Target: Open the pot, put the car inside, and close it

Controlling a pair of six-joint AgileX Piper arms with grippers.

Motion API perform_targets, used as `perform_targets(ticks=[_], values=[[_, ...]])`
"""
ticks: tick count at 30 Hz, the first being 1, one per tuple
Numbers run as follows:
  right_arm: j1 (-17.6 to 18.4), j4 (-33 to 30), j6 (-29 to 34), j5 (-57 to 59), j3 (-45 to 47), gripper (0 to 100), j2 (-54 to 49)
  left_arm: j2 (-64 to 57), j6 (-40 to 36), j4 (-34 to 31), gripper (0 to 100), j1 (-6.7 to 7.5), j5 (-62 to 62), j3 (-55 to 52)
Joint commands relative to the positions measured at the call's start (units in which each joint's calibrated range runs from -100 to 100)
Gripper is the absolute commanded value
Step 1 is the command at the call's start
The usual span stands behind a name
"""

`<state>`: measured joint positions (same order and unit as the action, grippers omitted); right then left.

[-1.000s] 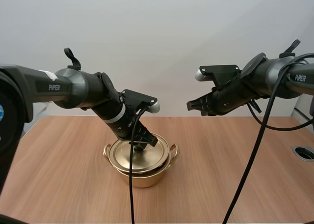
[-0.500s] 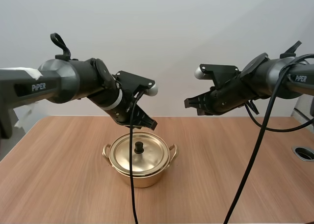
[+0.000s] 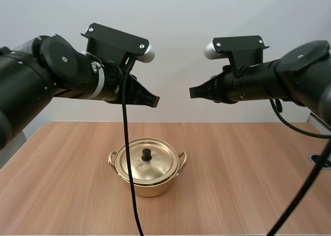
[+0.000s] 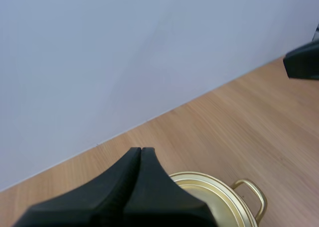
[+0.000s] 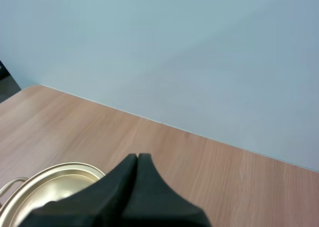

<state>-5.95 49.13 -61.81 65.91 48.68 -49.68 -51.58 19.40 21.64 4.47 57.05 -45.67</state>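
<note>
One pot (image 3: 151, 187) wears one lid (image 3: 156, 166); left claw (image 3: 154, 100) and right claw (image 3: 193, 92) closed, empty.

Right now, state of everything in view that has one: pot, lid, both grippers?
pot: closed, upright on the table.
lid: seated on the pot, knob free.
left gripper: shut on nothing, raised above the pot.
right gripper: shut on nothing, raised above the pot.

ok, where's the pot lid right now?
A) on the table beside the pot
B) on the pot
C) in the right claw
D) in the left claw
B: the lid sits on the gold pot, while the left claw and right claw hang shut, high above it.
</note>
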Motion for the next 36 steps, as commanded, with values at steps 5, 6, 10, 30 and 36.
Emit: perform_targets(ticks=[5,6,10,30,36], values=[[-0.03,-0.34,4.07,4.77,7.84,0,-22.91,-32.78,-9.56,-3.95,0,-0.02,5.92,-2.29],[-0.03,-1.11,6.96,4.79,8.40,0,-24.65,-34.68,-11.83,-5.77,0,-0.02,5.70,-3.91],[-0.03,-2.93,10.25,5.37,11.24,0,-30.48,-41.16,-27.41,-19.30,0,-0.02,-3.13,-13.38],[-0.03,-13.03,1.68,-11.34,26.42,0,-39.50,-47.72,-37.45,-33.01,0,-0.02,-14.04,-38.18],[-0.03,-11.17,-4.25,-22.68,33.14,0,-39.50,-47.72,-37.45,-33.01,0,-0.02,-21.23,-46.73]])
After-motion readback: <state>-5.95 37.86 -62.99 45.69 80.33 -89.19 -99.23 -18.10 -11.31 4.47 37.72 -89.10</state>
